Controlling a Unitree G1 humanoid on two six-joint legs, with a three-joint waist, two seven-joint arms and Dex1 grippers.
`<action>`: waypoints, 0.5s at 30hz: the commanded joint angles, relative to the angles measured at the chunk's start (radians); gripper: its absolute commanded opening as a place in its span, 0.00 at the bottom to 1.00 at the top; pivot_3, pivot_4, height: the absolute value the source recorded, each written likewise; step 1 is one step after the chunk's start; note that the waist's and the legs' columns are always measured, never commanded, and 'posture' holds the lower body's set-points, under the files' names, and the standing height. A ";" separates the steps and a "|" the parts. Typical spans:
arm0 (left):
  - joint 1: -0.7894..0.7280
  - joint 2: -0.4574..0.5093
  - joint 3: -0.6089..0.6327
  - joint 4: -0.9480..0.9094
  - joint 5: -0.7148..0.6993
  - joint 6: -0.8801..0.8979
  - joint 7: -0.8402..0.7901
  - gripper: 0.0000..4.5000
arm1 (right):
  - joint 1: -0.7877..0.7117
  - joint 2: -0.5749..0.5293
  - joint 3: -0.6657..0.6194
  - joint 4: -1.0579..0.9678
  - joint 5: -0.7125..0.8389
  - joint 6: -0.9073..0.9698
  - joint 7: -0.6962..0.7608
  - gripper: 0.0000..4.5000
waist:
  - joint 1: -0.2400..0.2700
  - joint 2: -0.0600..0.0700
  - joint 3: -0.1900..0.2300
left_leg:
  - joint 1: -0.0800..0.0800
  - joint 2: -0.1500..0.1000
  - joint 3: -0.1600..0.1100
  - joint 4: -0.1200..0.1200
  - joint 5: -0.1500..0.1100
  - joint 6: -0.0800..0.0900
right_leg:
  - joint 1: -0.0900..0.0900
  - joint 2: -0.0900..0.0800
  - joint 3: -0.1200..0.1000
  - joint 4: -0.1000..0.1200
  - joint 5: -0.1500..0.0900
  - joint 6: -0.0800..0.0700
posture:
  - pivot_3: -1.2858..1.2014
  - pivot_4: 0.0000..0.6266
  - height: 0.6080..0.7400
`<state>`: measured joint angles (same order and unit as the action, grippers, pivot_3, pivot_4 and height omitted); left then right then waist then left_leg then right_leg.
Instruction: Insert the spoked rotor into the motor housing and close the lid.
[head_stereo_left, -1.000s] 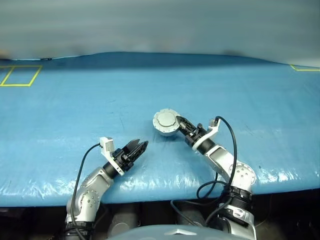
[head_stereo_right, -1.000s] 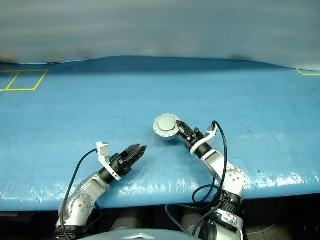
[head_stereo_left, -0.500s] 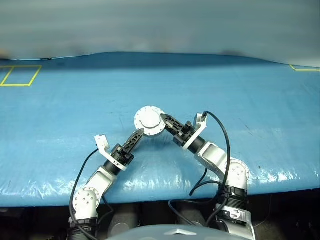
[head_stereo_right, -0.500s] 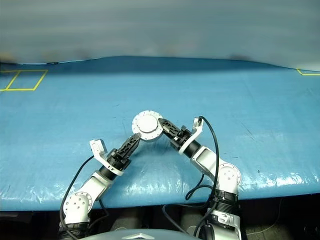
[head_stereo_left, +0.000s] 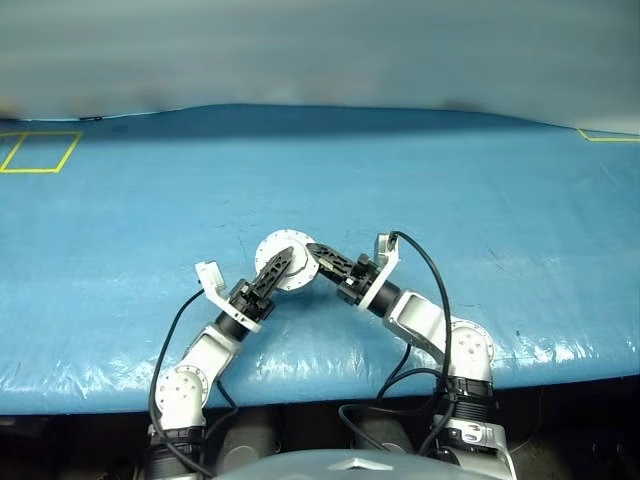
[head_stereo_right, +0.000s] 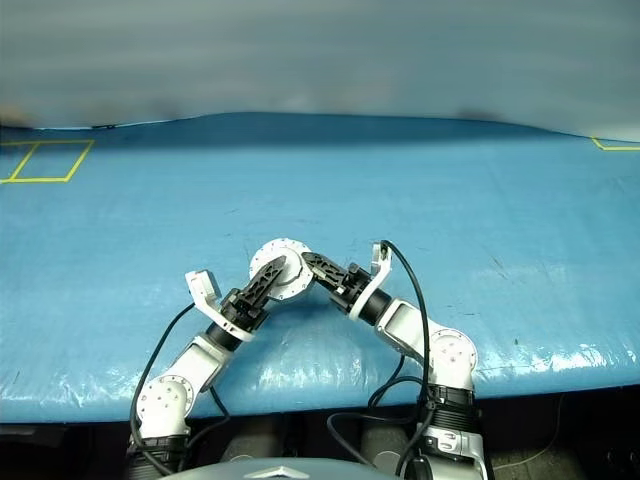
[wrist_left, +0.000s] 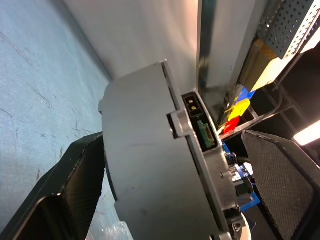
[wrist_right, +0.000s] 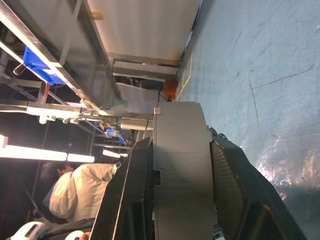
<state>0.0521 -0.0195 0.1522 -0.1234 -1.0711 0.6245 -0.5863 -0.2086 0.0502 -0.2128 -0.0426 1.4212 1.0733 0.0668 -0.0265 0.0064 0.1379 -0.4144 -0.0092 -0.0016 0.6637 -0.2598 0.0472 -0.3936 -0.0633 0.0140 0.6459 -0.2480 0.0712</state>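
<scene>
right gripper (head_stereo_left: 318, 252): fingers pinched the motor housing (head_stereo_left: 283, 262) across its thickness, held edge-on above the blue table (head_stereo_left: 420, 180).
left gripper (head_stereo_left: 277, 270): fingers spread wide, straddling the housing; grip not confirmed.
lid (head_stereo_right: 282, 268): looked shut flat on the housing, plain silver face toward camera.
spoked rotor: presumably inside already.
progress: near done; probably only a hand-over or set-down left.
surroundings: yellow tape square (head_stereo_left: 40, 151) far left; a person (wrist_right: 75, 192) in a light jacket in the background, well clear.

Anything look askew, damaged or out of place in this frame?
Nothing stands out. The motor housing is held off the blue table in the right claw, lid on, and the open left claw straddles it.
</scene>
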 joint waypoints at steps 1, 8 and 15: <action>0.001 0.001 -0.010 -0.015 0.016 -0.017 -0.024 0.80 | -0.009 0.014 0.008 -0.058 0.052 -0.021 0.031 0.28 | 0.000 0.000 0.000 | 0.000 0.000 0.000 0.000 0.000 0.000 | 0.000 0.000 0.000 0.000 0.000 0.000 | 0.52 0.24 1.00; 0.006 -0.003 -0.006 -0.002 0.017 -0.008 0.009 0.62 | -0.016 -0.002 0.033 -0.085 -0.038 -0.075 0.071 0.28 | 0.001 0.000 0.000 | 0.000 0.000 0.000 0.000 0.000 0.000 | 0.000 0.000 0.000 -0.001 0.000 0.000 | 0.52 0.24 1.00; -0.003 -0.029 0.016 0.019 0.031 -0.036 0.075 0.62 | -0.014 -0.021 0.068 -0.076 -0.172 -0.145 0.147 0.51 | 0.001 0.000 0.000 | 0.000 0.000 0.000 0.000 0.000 0.000 | 0.000 0.000 0.000 -0.001 0.000 0.001 | 0.52 0.24 1.00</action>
<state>0.0563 -0.0411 0.1553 -0.1113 -1.0599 0.6163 -0.5369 -0.2047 0.0191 -0.1448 -0.0653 1.2391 0.9610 0.1731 -0.0253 0.0060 0.1382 -0.4146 -0.0093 -0.0016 0.6639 -0.2598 0.0471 -0.3936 -0.0629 0.0145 0.6453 -0.2477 0.0717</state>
